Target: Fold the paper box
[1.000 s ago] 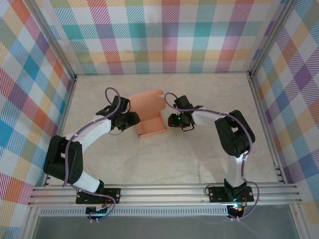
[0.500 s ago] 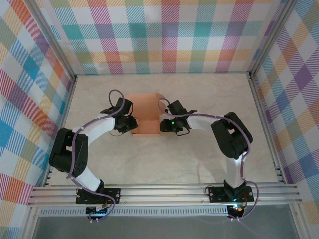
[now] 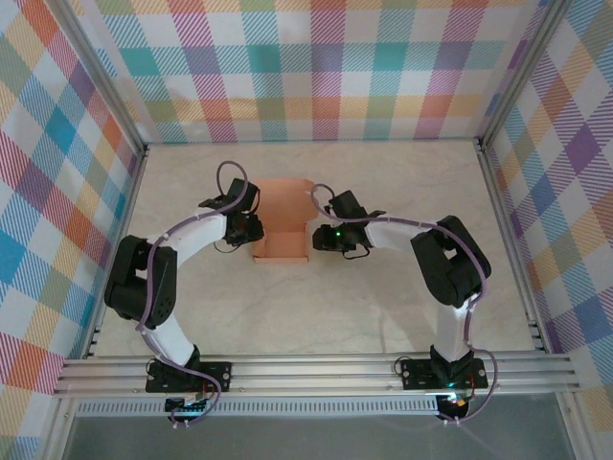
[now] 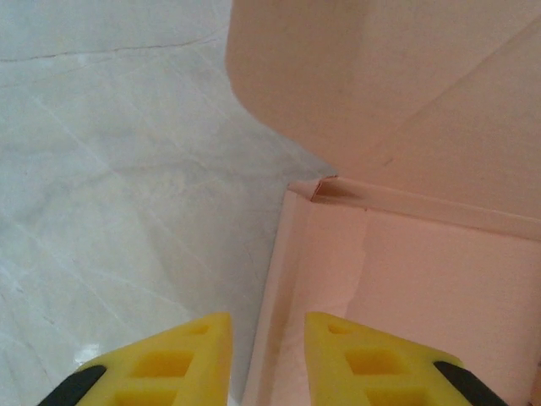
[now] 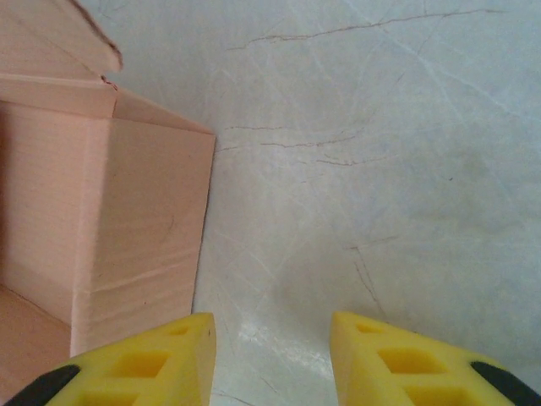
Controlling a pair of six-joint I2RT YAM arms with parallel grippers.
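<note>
The paper box [image 3: 281, 241] is a small salmon-orange open box standing on the table's middle, its lid flap [image 3: 283, 194] raised at the far side. My left gripper [image 3: 253, 230] is at the box's left wall. In the left wrist view the box [image 4: 423, 279] shows its inside, and the left gripper [image 4: 267, 359] is open with one yellow finger outside and one inside that thin wall. My right gripper [image 3: 315, 238] is beside the box's right wall. In the right wrist view the right gripper [image 5: 272, 359] is part open over bare table, the box [image 5: 127, 211] just left of its left finger.
The pale marble tabletop [image 3: 402, 192] is fenced by plaid walls [image 3: 316, 67] at the back and both sides. An aluminium rail [image 3: 316, 369] carrying the arm bases runs along the near edge. Open table lies right of and in front of the box.
The box has been turned from tilted to square, with its flap lifted upright. The left gripper is still at the left wall; the right gripper has closed in on the right wall.
</note>
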